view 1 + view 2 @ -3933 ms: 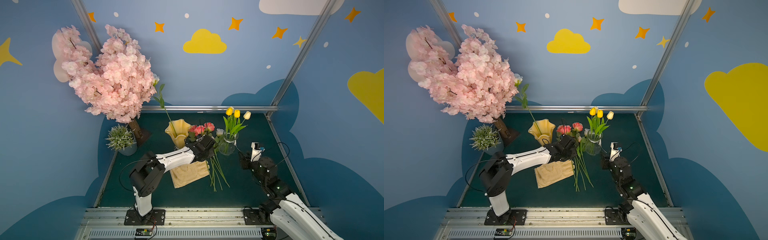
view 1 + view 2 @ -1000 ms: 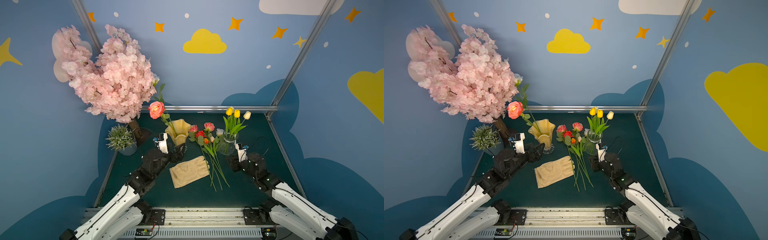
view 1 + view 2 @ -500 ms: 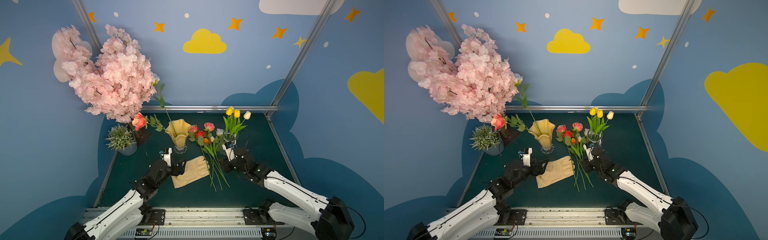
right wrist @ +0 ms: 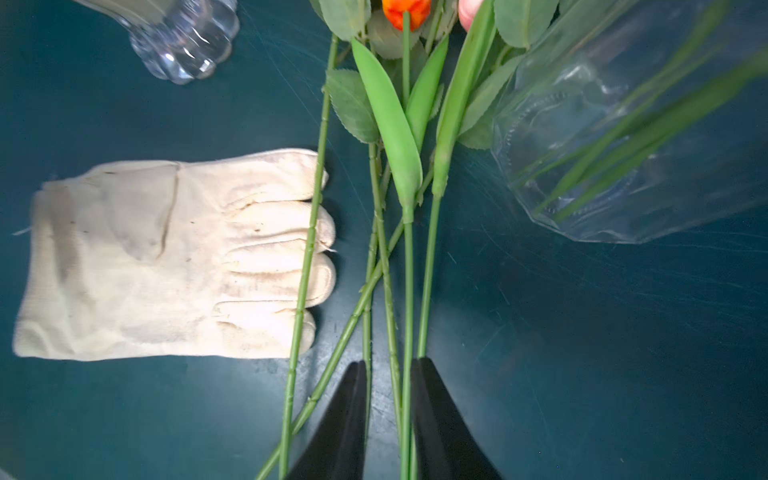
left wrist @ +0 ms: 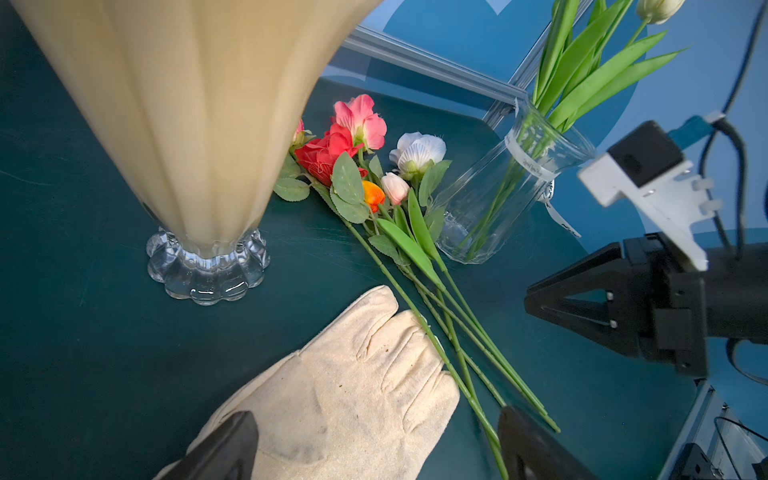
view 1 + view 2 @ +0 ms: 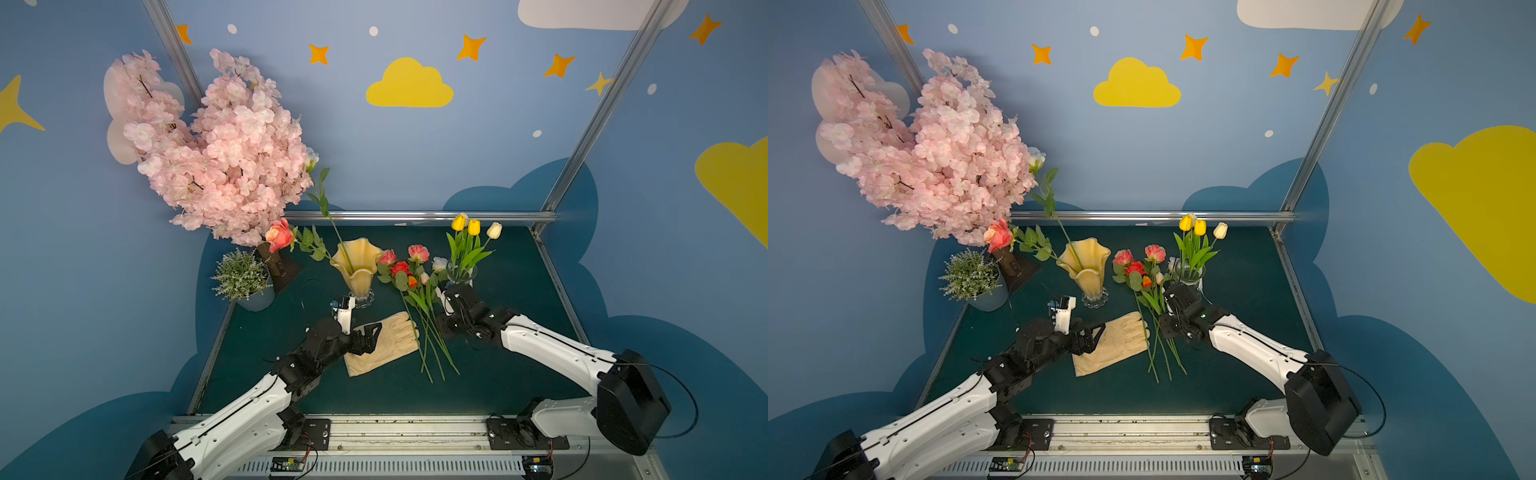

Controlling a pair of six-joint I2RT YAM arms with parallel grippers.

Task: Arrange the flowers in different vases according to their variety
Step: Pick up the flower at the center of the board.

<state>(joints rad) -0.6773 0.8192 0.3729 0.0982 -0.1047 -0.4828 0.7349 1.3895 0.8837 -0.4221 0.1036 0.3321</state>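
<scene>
In both top views the yellow vase (image 6: 358,268) stands in the middle of the frame. A pink rose (image 6: 279,235) leans out of it to the left, and a white rose (image 6: 1036,158) rises high beside the blossom tree (image 6: 216,149). The glass vase (image 6: 461,275) stands to its right and holds yellow and cream tulips (image 6: 469,227). Between the two vases the loose flowers (image 6: 409,286) lie on the tabletop (image 6: 511,291), heads toward the back, just beside a cream glove (image 6: 388,338).

The left hand (image 6: 368,334) hovers over the left part of the glove. The left wrist view shows its fingers wide apart, with nothing between them. This view also shows what the top views give only as small dots: an orange tulip (image 5: 372,195) and a pale pink tulip (image 5: 395,188) among the loose roses.

The right hand (image 6: 441,328) is low over the loose stems (image 4: 405,291), and the top views hide its fingers. Both wrist views show them: they stand narrow, with nothing between them. There one stem also lies across the glove's fingertips.
</scene>
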